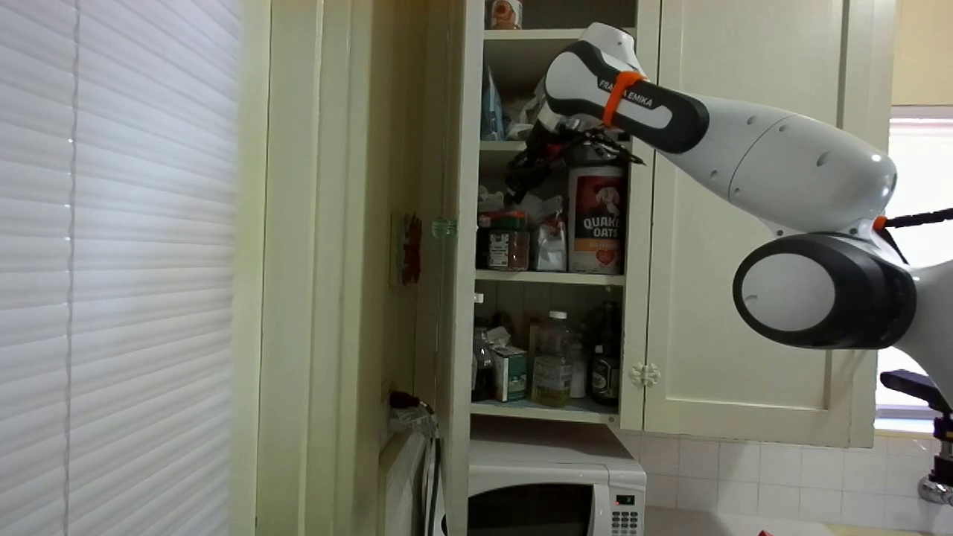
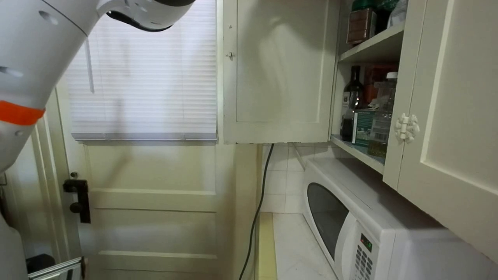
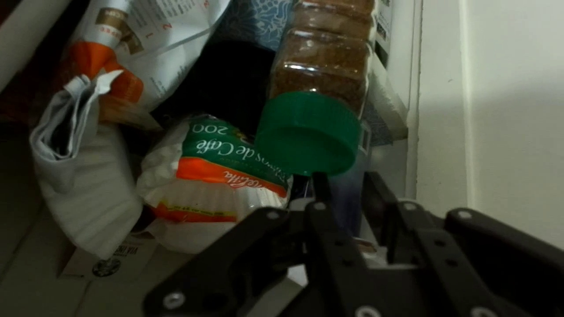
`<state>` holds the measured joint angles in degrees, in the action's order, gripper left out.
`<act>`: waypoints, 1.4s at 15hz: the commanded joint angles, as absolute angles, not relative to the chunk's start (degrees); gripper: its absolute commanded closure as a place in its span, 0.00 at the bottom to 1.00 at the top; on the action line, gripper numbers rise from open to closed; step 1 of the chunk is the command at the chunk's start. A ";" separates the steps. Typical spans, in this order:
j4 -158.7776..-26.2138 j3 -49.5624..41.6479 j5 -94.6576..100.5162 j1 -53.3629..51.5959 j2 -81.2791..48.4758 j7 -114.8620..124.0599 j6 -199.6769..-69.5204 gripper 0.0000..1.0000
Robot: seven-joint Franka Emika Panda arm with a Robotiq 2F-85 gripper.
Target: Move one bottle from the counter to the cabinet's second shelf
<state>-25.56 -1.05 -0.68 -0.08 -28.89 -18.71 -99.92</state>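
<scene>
Slanting downward at the open cabinet (image 1: 634,313), the dark gripper (image 3: 346,181) hangs from the white arm (image 1: 811,164), higher than the second shelf from the bottom (image 1: 551,278). Its two fingers (image 3: 321,189) stand apart, a narrow gap showing between them in the wrist view. Just past their tips shows the green lid (image 3: 308,136) of a brown-filled jar (image 3: 324,61); whether they touch it cannot be told. That jar stands upright on the shelf near a silver bag (image 1: 551,246) and a Quaker Oats canister (image 1: 598,223), and beside its lid in the wrist view sits a filter packet (image 3: 220,176) with a green and orange label. On the lowest shelf (image 1: 532,411), in both exterior views, a white-capped clear bottle (image 1: 552,368) stands upright beside a green box (image 1: 511,376). A dark bottle (image 1: 604,372) stands near it, toward the hinge (image 1: 645,374) of the neighbouring closed door (image 1: 707,313). Which bottle is the task's own cannot be told from these views. Beneath the cabinet, the white microwave (image 1: 555,499) rests on the pale counter (image 2: 295,249), and the cabinet's open door (image 2: 280,77) shows its panelled face.
</scene>
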 commanded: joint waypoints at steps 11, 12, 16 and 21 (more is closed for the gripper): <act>-26.55 3.15 -1.84 0.41 -24.32 -23.30 -81.68 1.00; -26.48 3.36 -2.02 0.46 -24.32 -23.51 -80.85 1.00; -25.97 3.41 -0.99 -0.35 -25.31 -24.83 -80.91 1.00; -26.14 2.58 1.73 -2.26 -26.41 -26.95 -82.02 1.00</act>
